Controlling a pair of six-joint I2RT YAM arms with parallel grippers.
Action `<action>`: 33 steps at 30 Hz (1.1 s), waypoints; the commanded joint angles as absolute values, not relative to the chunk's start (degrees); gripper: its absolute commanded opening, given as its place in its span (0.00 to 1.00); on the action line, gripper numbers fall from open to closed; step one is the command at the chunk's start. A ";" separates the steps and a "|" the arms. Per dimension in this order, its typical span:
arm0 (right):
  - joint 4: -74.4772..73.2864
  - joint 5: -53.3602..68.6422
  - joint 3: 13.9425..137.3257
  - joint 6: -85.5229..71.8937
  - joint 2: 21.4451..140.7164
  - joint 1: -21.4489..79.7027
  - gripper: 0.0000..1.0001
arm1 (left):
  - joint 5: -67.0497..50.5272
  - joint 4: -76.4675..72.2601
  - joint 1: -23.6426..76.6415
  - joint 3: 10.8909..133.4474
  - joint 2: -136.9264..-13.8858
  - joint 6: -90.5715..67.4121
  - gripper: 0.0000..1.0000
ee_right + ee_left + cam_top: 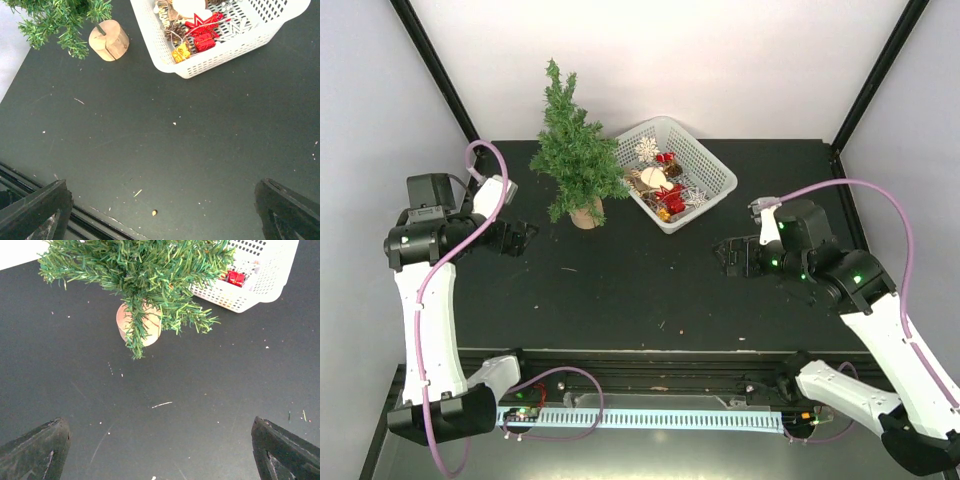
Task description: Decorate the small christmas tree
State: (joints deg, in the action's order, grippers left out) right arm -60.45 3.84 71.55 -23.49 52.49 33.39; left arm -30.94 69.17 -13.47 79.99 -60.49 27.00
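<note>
Upright small christmas tree [575, 150] just left of white basket [704, 150] holding ornaments [665, 188].
Flanked nearer by left gripper [528, 238] and right gripper [724, 257], jaws wide apart, gripping nothing.

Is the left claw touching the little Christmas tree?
Apart. The left wrist view shows bare table between the left claw and the small christmas tree.

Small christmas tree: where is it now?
In the top view, the small christmas tree stands upright at the far left-centre of the table, just left of the white basket, beyond the left gripper.
</note>
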 commanded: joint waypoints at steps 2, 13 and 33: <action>-60.75 4.21 71.17 -24.15 52.76 33.74 1.00 | -29.57 69.66 -13.18 79.59 -60.80 27.19 0.99; -60.94 0.35 87.09 -23.63 75.58 33.62 1.00 | -27.74 69.02 -13.08 77.79 -60.76 27.51 0.99; -63.65 5.42 122.59 -28.54 120.94 23.41 0.59 | -27.72 71.21 -12.14 74.30 -57.77 30.16 0.99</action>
